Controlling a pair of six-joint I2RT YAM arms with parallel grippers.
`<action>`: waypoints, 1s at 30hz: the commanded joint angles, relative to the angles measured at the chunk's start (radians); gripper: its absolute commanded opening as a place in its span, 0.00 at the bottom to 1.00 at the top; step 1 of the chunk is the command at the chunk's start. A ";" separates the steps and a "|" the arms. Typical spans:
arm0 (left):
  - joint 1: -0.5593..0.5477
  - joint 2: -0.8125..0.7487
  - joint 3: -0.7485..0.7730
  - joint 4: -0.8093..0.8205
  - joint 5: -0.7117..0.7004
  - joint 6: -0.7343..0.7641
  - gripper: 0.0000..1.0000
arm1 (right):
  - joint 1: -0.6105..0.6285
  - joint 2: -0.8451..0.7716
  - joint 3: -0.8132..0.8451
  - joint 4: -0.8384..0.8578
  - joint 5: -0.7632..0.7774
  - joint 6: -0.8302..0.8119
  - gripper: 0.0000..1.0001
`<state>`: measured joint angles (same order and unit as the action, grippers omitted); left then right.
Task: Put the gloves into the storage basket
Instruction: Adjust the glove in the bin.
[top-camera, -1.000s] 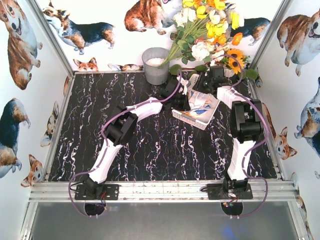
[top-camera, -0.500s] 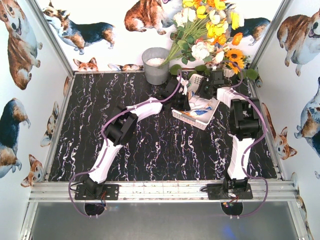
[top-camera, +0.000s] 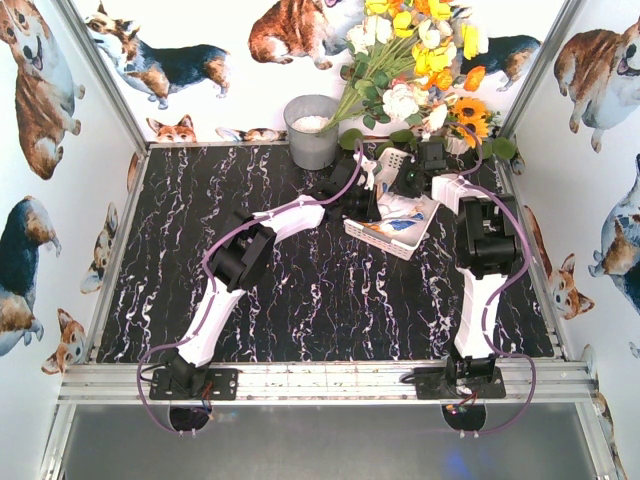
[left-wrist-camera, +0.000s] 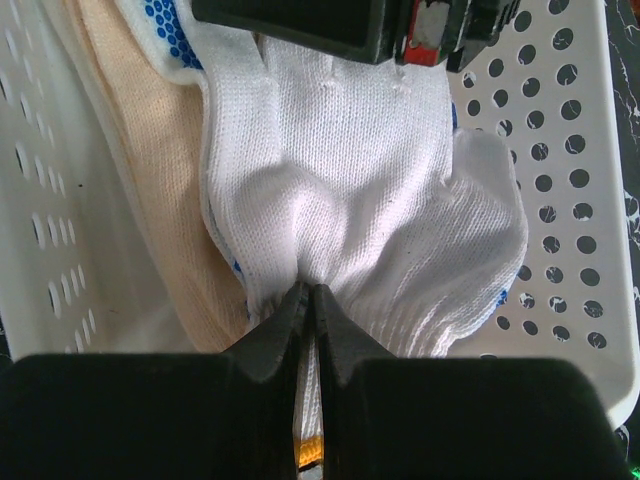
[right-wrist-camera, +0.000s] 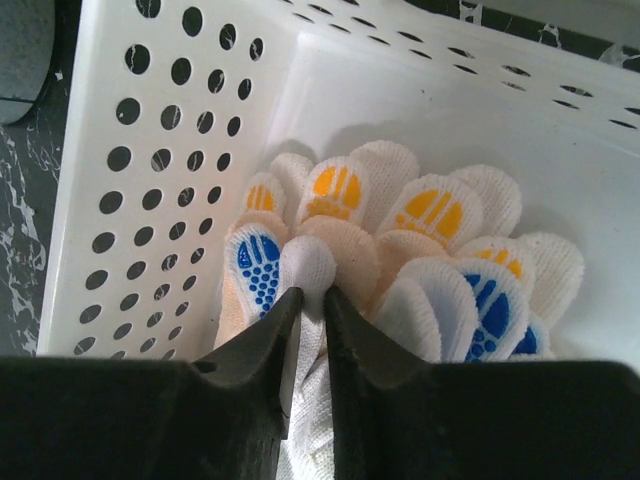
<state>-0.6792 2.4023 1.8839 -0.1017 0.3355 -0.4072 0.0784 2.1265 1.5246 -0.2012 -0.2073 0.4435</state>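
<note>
Inside basket (left-wrist-camera: 560, 200), left tool (left-wrist-camera: 308, 300) clamps white glove (left-wrist-camera: 340, 180), right tool (right-wrist-camera: 308, 300) seemingly too, flowers (top-camera: 420, 60) behind.

the top view is bright and even, lit from overhead; the white walls (top-camera: 250, 90) run close to washed out, and shadows barely register on the dark marble table (top-camera: 330, 300). detail there is sharp but small. in both wrist views the storage basket (right-wrist-camera: 150, 150) plastic glows white without hard glare, and the gloves (left-wrist-camera: 350, 200) show crisp knit with soft grey creases. the black jaws of the left gripper (left-wrist-camera: 308, 295) and right gripper (right-wrist-camera: 308, 300) blur into unlit silhouettes.
</note>
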 joint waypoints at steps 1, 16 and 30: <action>0.001 0.025 -0.030 -0.061 0.002 0.010 0.00 | 0.006 0.001 0.028 0.075 -0.028 -0.001 0.15; 0.000 0.023 -0.036 -0.061 0.013 0.008 0.00 | 0.004 -0.020 -0.021 0.269 -0.151 0.031 0.00; 0.000 0.022 -0.041 -0.069 0.019 0.016 0.00 | 0.001 0.032 0.009 0.231 -0.094 0.018 0.02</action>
<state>-0.6792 2.4023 1.8767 -0.0914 0.3450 -0.4068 0.0784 2.1490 1.5070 -0.0227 -0.3286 0.4728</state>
